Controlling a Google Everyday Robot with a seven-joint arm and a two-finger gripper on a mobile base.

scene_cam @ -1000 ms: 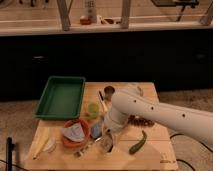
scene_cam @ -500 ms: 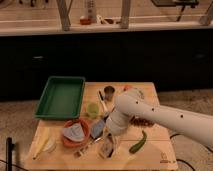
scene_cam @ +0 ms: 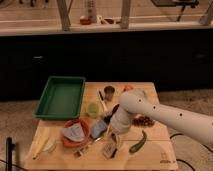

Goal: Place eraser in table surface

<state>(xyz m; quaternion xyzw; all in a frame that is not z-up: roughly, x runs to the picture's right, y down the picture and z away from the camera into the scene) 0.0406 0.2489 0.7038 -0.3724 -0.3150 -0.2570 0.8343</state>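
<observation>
Four containers are noted on the table [scene_cam: 156, 149]: green tray [scene_cam: 60, 97] at rear left; orange bowl [scene_cam: 75, 133], in which a pale wad is held; green cup [scene_cam: 92, 109]; dark cup [scene_cam: 109, 92].

Eraser [scene_cam: 111, 147] is seen near the front edge, just beneath the tool [scene_cam: 116, 134], long axis running roughly front-to-back. Tool is holding it.

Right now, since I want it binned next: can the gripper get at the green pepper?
Not yet: it is still holding the eraser and must put that down first. The gripper hangs low over the front of the table surface, and the green pepper lies just beside it, uncovered, nothing between.
</observation>
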